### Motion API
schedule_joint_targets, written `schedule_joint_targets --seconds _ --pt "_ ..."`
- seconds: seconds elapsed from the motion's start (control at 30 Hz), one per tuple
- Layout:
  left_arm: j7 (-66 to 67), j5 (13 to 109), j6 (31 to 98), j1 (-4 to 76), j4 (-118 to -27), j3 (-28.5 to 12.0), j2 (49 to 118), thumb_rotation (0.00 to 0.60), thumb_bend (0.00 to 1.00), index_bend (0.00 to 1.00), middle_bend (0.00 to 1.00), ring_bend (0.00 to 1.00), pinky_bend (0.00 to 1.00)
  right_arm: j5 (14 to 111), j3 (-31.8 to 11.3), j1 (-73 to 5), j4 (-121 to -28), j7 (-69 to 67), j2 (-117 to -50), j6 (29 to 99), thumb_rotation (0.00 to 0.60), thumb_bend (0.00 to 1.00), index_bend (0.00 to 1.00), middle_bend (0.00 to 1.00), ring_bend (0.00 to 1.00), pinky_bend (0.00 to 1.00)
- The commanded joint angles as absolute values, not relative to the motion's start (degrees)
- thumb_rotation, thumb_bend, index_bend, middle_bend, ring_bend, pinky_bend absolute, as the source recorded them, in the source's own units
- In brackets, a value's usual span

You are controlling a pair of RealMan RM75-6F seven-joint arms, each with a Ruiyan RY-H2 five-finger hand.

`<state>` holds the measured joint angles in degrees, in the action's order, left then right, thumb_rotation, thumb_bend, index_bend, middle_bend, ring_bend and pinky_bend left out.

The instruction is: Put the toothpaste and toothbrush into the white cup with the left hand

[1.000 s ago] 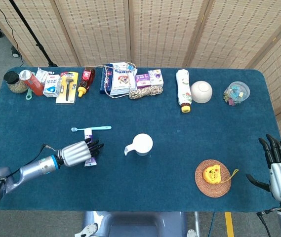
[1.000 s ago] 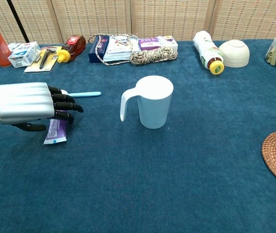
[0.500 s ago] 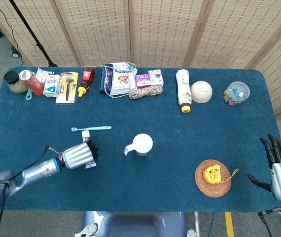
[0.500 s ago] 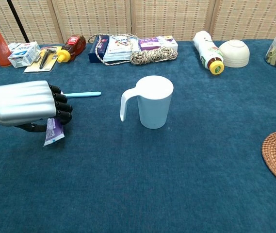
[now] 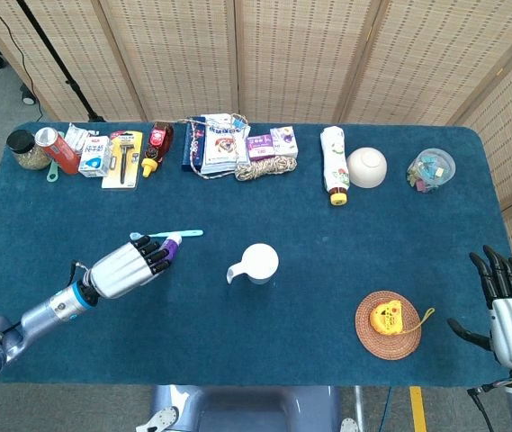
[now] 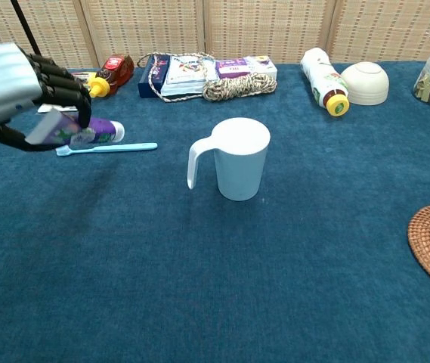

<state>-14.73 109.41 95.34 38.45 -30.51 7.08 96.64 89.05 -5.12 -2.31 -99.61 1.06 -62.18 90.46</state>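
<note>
My left hand (image 5: 128, 267) (image 6: 20, 89) holds the purple and white toothpaste tube (image 6: 78, 131) (image 5: 169, 243) lifted off the cloth, its cap pointing right. The light-blue toothbrush (image 6: 107, 148) (image 5: 186, 234) lies flat on the blue cloth just below and beyond the tube. The white cup (image 6: 238, 158) (image 5: 258, 263) stands upright in the middle, handle to the left, well right of my left hand. My right hand (image 5: 509, 306) hangs at the table's front right corner with fingers spread and nothing in it.
Boxes, a rope coil (image 6: 232, 85), a bottle (image 6: 325, 76), a white bowl (image 6: 368, 82) and a clear jar (image 5: 430, 169) line the far edge. A woven coaster (image 5: 387, 325) with a yellow object lies front right. A red can (image 5: 58, 149) stands far left.
My left hand closed its fingers on the toothpaste tube and lifted it up off the cloth. The right hand stayed in place.
</note>
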Motion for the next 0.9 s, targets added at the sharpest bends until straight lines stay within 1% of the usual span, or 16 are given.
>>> schedule_joint_targets --seconds 0.03,0.17,0.27,0.37,0.43,0.47,0.53,0.57,0.63,0.67,0.77,0.87,0.9 --pt "-17.88 106.15 98.52 38.45 -36.02 3.54 93.24 0.6 0.34 0.65 0.49 0.45 0.5 89.24 -4.97 -2.37 -99.77 1.44 -62.29 90.33 0.6 0.0 0.0 0.0 0.0 0.0" --pt "-18.62 104.64 99.85 39.0 -41.63 1.52 90.08 0.6 0.34 0.65 0.49 0.45 0.5 89.33 -4.88 -2.4 -100.02 2.03 -62.45 90.26 0.6 0.0 0.0 0.0 0.0 0.0" --pt "-20.58 103.46 100.37 39.19 -48.33 0.24 87.49 0.6 0.34 0.65 0.49 0.45 0.5 89.16 -4.88 -2.49 -100.11 2.45 -62.59 90.03 0.6 0.0 0.0 0.0 0.0 0.0" --pt "-22.94 102.0 100.23 39.64 -58.18 -1.42 83.82 0.6 0.34 0.64 0.48 0.45 0.5 88.94 -4.9 -2.61 -100.19 2.77 -62.7 89.74 0.6 0.0 0.0 0.0 0.0 0.0" --pt "-23.09 101.03 98.6 40.03 -65.87 -2.14 80.51 0.6 0.34 0.64 0.48 0.44 0.5 88.93 -4.88 -2.67 -100.23 3.01 -62.76 89.62 0.6 0.0 0.0 0.0 0.0 0.0" --pt "-23.2 100.21 96.82 40.35 -71.16 -2.41 78.3 0.6 0.34 0.64 0.48 0.44 0.5 88.95 -4.84 -2.7 -100.25 3.15 -62.82 89.56 0.6 0.0 0.0 0.0 0.0 0.0" --pt "-22.87 98.97 93.31 40.87 -78.31 -2.27 75.08 0.6 0.34 0.64 0.48 0.44 0.5 88.98 -4.78 -2.76 -100.26 3.34 -62.91 89.42 0.6 0.0 0.0 0.0 0.0 0.0" --pt "-22.45 97.94 89.86 41.58 -83.88 -2.0 72.44 0.6 0.34 0.64 0.48 0.44 0.5 89.0 -4.72 -2.8 -100.27 3.51 -62.97 89.3 0.6 0.0 0.0 0.0 0.0 0.0" --pt "-21.17 96.22 85.42 42.64 -90.28 -2.06 69.37 0.6 0.34 0.64 0.48 0.44 0.5 89.04 -4.65 -2.86 -100.3 3.69 -63.03 89.17 0.6 0.0 0.0 0.0 0.0 0.0" --pt "-20.53 94.75 82.01 43.64 -94.59 -2.28 67.59 0.6 0.34 0.64 0.48 0.44 0.5 89.08 -4.61 -2.88 -100.34 3.8 -63.06 89.12 0.6 0.0 0.0 0.0 0.0 0.0" --pt "-17.91 90.37 74.75 45.91 -101.52 -3.49 64.71 0.6 0.34 0.64 0.48 0.44 0.5 89.08 -4.58 -2.89 -100.39 3.93 -63.1 89.09 0.6 0.0 0.0 0.0 0.0 0.0" --pt "-15.63 84.7 66.95 48.57 -106.57 -4.86 62.88 0.6 0.34 0.64 0.48 0.44 0.5 88.87 -4.64 -2.88 -100.37 3.77 -63.04 89.06 0.6 0.0 0.0 0.0 0.0 0.0" --pt "-14.91 83.3 65.34 49.25 -107.47 -5.39 62.64 0.6 0.34 0.64 0.48 0.44 0.5 88.81 -4.67 -2.89 -100.36 3.7 -63.01 89.05 0.6 0.0 0.0 0.0 0.0 0.0"
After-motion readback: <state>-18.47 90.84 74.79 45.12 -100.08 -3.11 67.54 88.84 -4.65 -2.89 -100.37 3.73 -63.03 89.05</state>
